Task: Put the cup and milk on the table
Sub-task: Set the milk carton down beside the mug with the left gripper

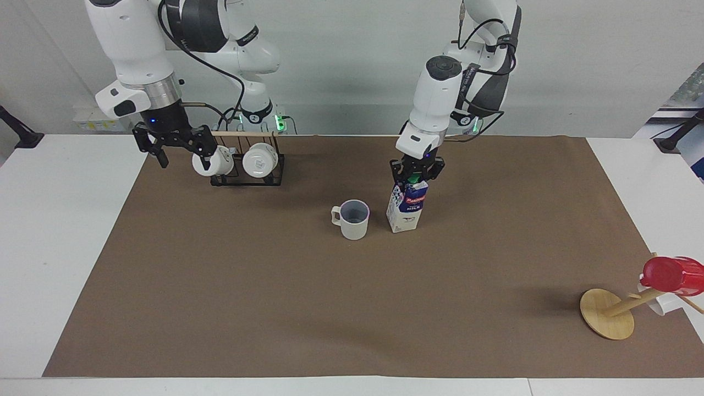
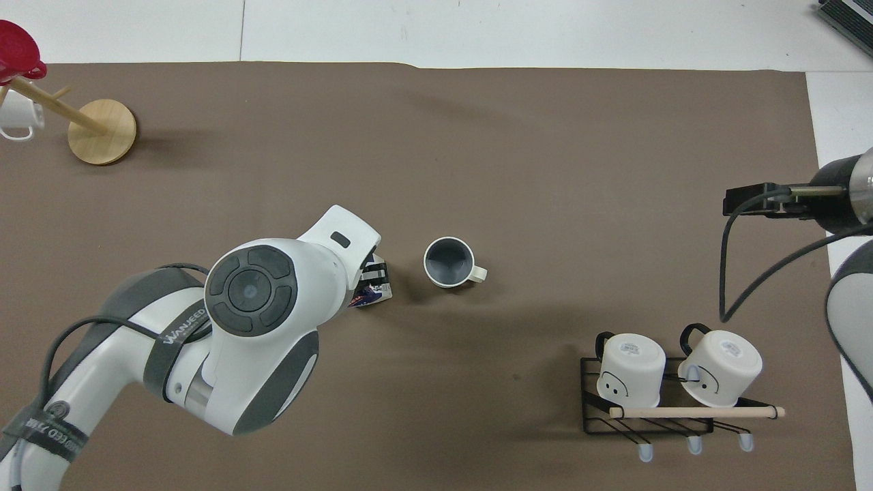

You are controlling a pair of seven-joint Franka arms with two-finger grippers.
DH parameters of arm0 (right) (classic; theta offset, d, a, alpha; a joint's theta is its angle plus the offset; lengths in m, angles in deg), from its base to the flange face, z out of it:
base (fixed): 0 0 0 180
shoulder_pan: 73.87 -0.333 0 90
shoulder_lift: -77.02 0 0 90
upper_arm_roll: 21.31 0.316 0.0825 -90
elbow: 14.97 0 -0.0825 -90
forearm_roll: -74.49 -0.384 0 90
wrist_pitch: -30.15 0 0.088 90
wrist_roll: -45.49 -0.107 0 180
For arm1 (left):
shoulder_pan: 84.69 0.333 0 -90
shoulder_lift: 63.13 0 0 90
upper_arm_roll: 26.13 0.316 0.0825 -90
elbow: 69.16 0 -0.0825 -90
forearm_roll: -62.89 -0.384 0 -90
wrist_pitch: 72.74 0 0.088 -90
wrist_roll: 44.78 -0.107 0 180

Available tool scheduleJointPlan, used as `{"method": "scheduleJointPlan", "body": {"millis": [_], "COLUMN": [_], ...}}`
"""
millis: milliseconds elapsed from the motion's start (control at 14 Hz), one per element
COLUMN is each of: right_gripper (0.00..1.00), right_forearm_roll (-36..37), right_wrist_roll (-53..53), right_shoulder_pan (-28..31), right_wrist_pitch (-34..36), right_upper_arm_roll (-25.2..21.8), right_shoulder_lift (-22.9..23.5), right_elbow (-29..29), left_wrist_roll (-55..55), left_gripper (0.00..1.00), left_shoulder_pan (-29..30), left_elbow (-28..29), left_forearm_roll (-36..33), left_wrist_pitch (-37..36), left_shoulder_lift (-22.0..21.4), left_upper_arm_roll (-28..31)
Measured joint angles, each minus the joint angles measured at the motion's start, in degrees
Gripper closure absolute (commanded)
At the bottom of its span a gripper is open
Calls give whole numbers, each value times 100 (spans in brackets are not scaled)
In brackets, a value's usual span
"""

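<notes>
The right gripper (image 1: 180, 151) waits open over the rack (image 1: 247, 165). The left gripper (image 1: 413, 171) clamps the milk (image 1: 406, 208) top, carton just beside the cup (image 1: 352, 219) on the table (image 1: 55, 231). If you release before it sits flat, the carton may tip onto the cup.

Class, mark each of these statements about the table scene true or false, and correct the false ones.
1. The left tool grips the milk carton at its top. True.
2. The grey mug lies on its side. False: it stands upright on the brown paper, mouth up.
3. The carton stands beside the grey mug, toward the left arm's end of the table. True.
4. The right tool holds the red cup. False: it is open and holds nothing, up over the table's edge beside the black rack; the red cup hangs on the wooden stand.
5. Two white mugs sit in the black rack. True.
</notes>
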Motion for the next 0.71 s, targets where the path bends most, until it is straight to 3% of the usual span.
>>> {"method": "scheduleJointPlan", "body": {"millis": [71,143,714], "right_gripper": [0,0,0], "right_forearm_roll": [-5,-8,-10], "right_wrist_roll": [0,0,0], "right_shoulder_pan": [-3,-3,-6], "right_wrist_pitch": [177,270,305], "right_upper_arm_roll": [8,13,43], "right_shoulder_lift": [85,151,279], "right_elbow": [-221,-359,-493], "left_wrist_roll": [0,3,52], "left_gripper": [19,0,0], "left_shoulder_pan": [0,0,22], "left_elbow": [-5,-9,-359], "left_forearm_roll": [-2,-2,-12], "left_wrist_pitch": [1,1,-119], "left_shoulder_lift": [0,0,-28], "left_upper_arm_roll": [6,13,136]}}
